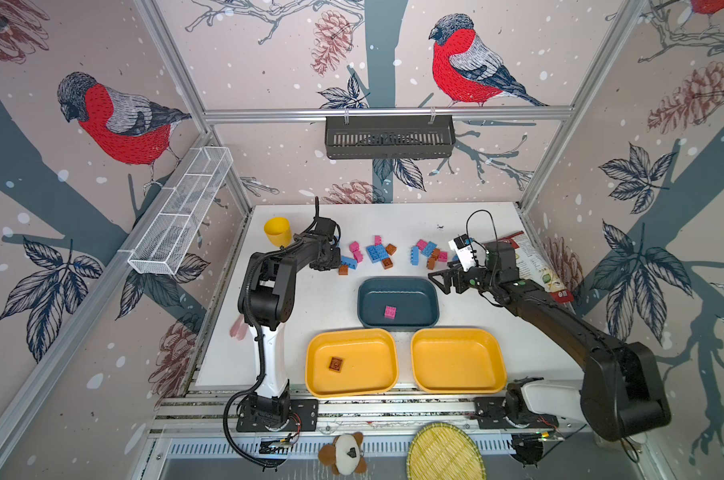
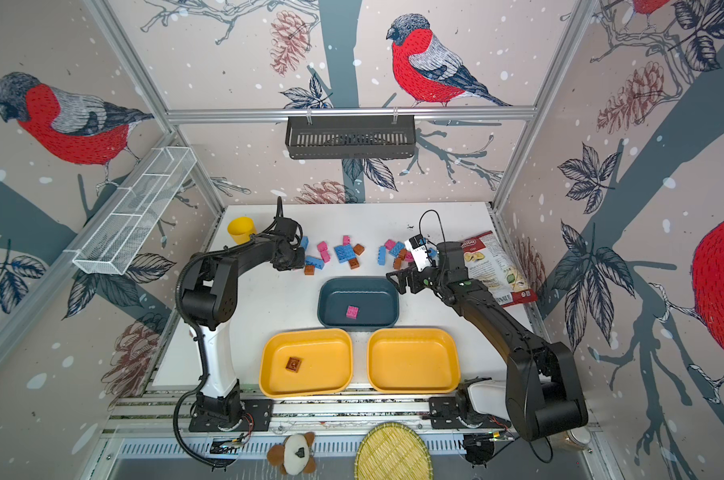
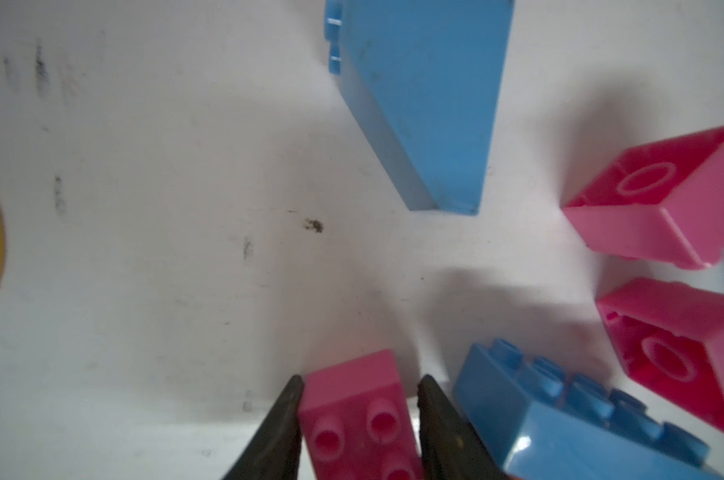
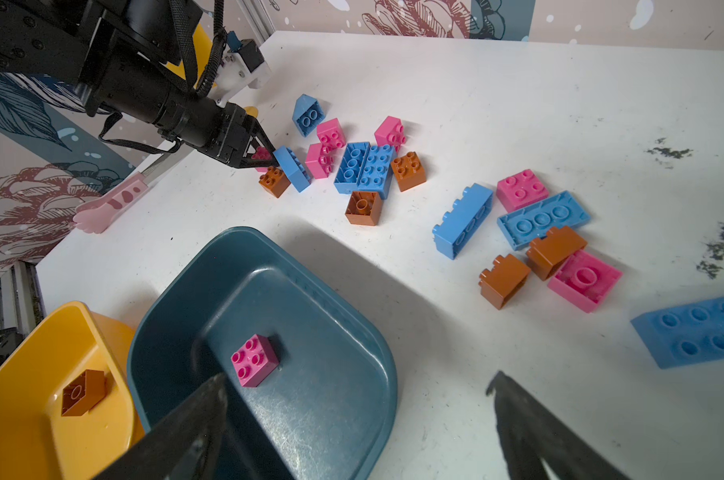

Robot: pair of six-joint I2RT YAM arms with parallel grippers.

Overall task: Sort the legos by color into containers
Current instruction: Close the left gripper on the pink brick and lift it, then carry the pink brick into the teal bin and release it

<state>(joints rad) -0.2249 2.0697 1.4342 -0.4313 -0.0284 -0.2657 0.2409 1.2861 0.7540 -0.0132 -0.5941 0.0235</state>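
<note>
Pink, light blue and brown legos lie in two loose clusters [image 1: 372,253] [image 1: 428,254] at the back of the white table. My left gripper [image 3: 361,378] is closing on a pink lego [image 3: 352,415] at the left cluster's edge, beside a blue wedge [image 3: 426,104]; the right wrist view shows the same. The teal container [image 1: 414,297] holds one pink lego [image 1: 390,311]. The left yellow container [image 1: 364,374] holds one brown lego [image 1: 335,364]; the right yellow container [image 1: 458,360] is empty. My right gripper [image 1: 439,282] hangs open over the teal container's right rim.
A yellow cup [image 1: 278,230] stands behind the left arm. A chip bag [image 1: 534,266] lies at the right wall. Pink tongs [image 4: 110,203] lie at the table's left edge. A woven tray [image 1: 445,453] and a plush toy [image 1: 345,453] sit in front of the rail.
</note>
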